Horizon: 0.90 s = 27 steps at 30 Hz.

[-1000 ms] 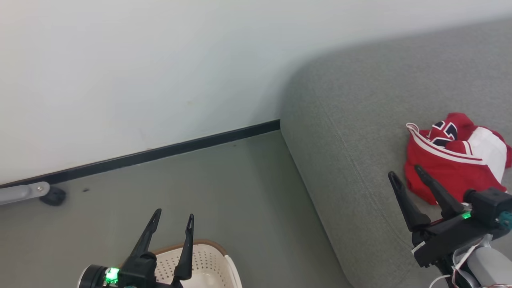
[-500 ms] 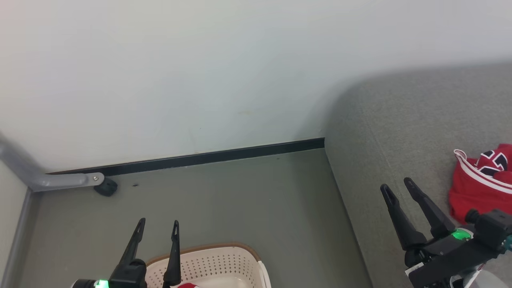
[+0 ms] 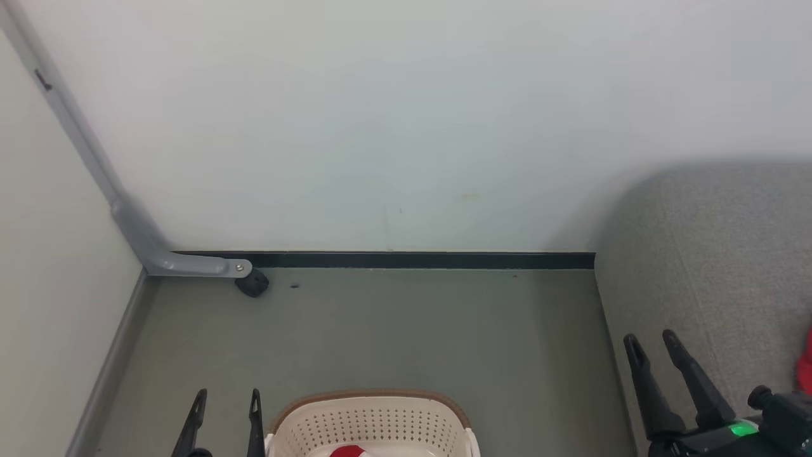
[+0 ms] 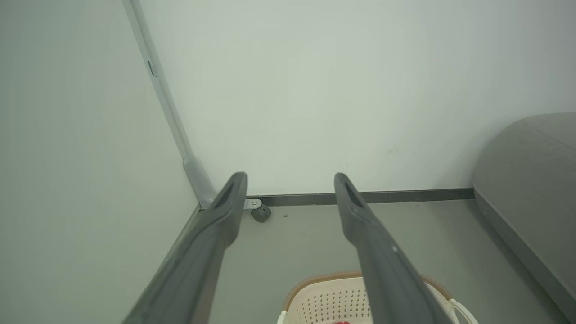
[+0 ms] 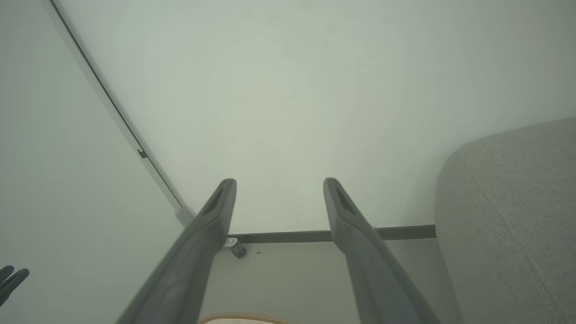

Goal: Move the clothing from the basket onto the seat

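Both pairs of jaws stand apart and hold nothing. The left jaws' fingers (image 3: pixel 193 425) rise just beside the basket (image 3: pixel 371 422), which sits to their right and lower, on the floor (image 3: pixel 406 330). A bit of red clothing (image 3: pixel 347 451) shows inside it. The right jaws hang over the near edge of the seat (image 3: pixel 710 254), with a red piece (image 3: pixel 807 362) lying on it just beyond them to the right.

Over the last second the head has swung left, so the basket now sits near the middle; this is probably a turn back for the next garment.

Farther out, a dark skirting strip (image 3: pixel 406 259), a grey bracket (image 3: pixel 190 263) and a small black stopper (image 3: pixel 252 284) line the wall, well apart from both jaws. The way down into the basket looks open.
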Motion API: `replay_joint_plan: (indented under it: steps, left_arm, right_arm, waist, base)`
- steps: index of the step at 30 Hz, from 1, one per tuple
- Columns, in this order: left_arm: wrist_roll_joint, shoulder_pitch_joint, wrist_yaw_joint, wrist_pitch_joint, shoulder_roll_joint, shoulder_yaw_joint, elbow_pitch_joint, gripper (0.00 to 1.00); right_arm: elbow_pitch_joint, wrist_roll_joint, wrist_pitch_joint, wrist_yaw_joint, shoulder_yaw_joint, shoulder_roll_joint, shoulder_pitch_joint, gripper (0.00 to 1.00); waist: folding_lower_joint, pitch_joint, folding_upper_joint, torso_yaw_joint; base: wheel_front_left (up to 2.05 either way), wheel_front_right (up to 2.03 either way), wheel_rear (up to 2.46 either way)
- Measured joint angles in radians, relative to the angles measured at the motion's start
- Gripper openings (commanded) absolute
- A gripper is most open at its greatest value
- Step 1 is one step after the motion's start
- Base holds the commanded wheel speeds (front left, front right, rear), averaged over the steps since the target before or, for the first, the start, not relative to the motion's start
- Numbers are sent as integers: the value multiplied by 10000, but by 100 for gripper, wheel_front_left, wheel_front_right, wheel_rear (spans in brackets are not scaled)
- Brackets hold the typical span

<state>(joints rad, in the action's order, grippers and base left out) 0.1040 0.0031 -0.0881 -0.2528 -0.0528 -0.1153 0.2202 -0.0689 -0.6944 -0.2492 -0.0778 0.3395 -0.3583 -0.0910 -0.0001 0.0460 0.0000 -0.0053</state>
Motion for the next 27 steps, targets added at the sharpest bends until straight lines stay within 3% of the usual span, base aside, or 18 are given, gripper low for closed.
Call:
replay_joint_plan:
  steps: [8,27]
  left_arm:
    - [0,647,-100,0,-4,207,10,100]
    - [-12,667,-96,2,2,-234,25,100]
  right_arm:
    - [-190,857,0,75,257,295,655,100]
    - [-313,1409,0,84,-619,861,879,100]
  waist:
    - [1,-274,0,555]
    - [1,-312,0,280]
  base:
    - [0,0,0]
    - [0,0,0]
